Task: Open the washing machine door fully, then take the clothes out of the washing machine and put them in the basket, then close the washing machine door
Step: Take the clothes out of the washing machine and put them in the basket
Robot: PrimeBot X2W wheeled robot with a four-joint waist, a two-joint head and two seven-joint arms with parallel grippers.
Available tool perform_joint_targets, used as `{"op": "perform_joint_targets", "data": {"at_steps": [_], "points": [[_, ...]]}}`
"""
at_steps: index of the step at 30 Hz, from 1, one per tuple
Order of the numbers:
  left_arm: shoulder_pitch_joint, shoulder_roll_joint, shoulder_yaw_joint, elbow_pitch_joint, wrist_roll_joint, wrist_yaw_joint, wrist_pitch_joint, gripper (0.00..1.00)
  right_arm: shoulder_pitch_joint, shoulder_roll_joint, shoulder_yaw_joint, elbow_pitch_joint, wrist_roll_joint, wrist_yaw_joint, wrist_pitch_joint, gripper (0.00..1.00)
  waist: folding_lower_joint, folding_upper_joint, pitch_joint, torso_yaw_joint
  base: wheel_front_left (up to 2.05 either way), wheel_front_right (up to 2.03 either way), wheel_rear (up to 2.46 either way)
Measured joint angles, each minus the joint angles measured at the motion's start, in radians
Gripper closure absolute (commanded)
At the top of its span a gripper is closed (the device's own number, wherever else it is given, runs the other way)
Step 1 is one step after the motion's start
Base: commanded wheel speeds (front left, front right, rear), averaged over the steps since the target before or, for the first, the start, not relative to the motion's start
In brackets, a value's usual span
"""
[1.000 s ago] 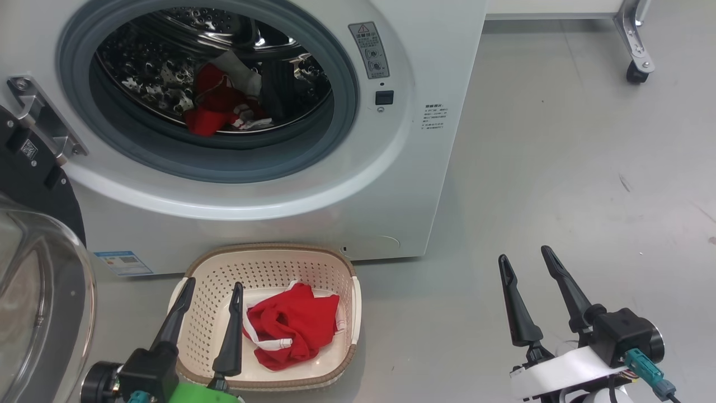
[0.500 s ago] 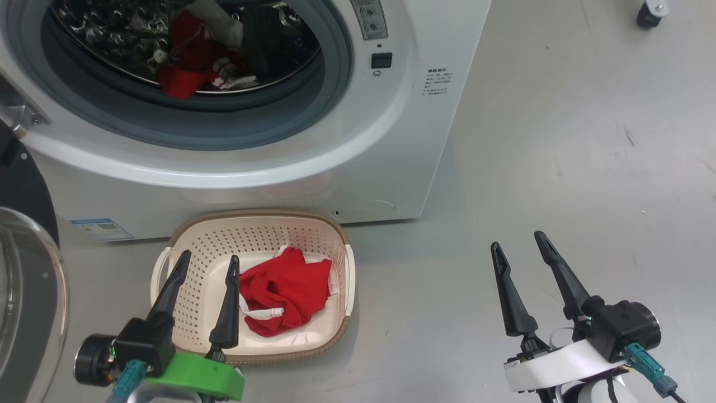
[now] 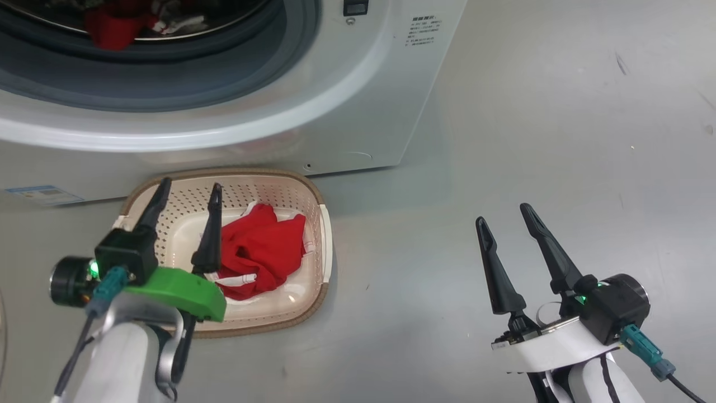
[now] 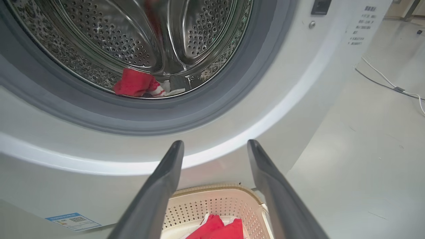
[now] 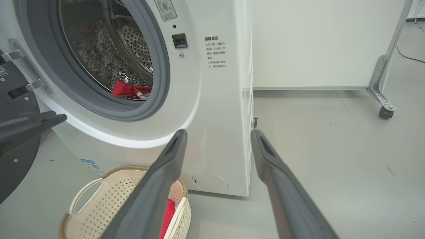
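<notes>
While both of my pincers hang over the grey floor (image 3: 559,140), their long fingers are spread wide and neither holds anything. The left pincer (image 3: 191,183) hovers above the left half of the basket (image 3: 251,172), which sits on the floor right against the foot of the washing machine (image 3: 335,112). Just right of that pincer's fingers, a red garment (image 3: 257,246) with white trim lies crumpled in the basket's bottom.

Ahead of and above the left pincer, the drum (image 4: 132,39) gapes inside its grey gasket (image 4: 232,96). More clothes (image 4: 134,83) lie at the drum's lowest point: red cloth, with perhaps a white piece beside it, though the drum is too dim for me to be sure. The washing machine door (image 5: 15,166) stands swung open to the left of my left pincer.

The right pincer (image 3: 502,212) is well to the right of the basket, over scuffed, faintly glossy floor. Beyond it a white wall panel (image 5: 315,43) closes the room, and a metal leg on a caster (image 5: 385,113) stands ahead and to its right. A thin pale cable (image 4: 382,79) trails across the floor past the machine's corner.
</notes>
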Motion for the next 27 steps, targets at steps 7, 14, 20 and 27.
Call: {"op": "perform_joint_targets", "data": {"at_steps": [7, 14, 20, 27], "points": [[-0.15, 0.049, 0.027, 0.031, -0.011, -0.024, 0.106, 0.0, -0.057, 0.0, 0.031, -0.026, 0.06, -0.002, 0.0, 0.0, 0.0, 0.0, 0.082, -0.041, 0.0, 0.0, 0.0], [-0.306, 0.115, 0.028, 0.058, -0.021, -0.059, 0.261, 0.0, -0.115, -0.001, 0.049, -0.051, 0.114, -0.024, 0.0, 0.0, 0.0, 0.0, 0.164, -0.087, 0.0, 0.0, 0.0], [-0.447, 0.18, 0.053, 0.069, -0.024, -0.068, 0.386, 0.0, -0.192, 0.0, 0.072, -0.066, 0.15, -0.029, 0.0, 0.0, 0.0, 0.0, 0.235, -0.126, 0.0, 0.0, 0.0], [-0.587, 0.256, 0.085, 0.099, -0.029, -0.077, 0.517, 0.0, -0.239, -0.001, 0.093, -0.065, 0.195, -0.046, 0.0, 0.0, 0.0001, 0.0, 0.293, -0.179, 0.0, 0.0, 0.0]]}}
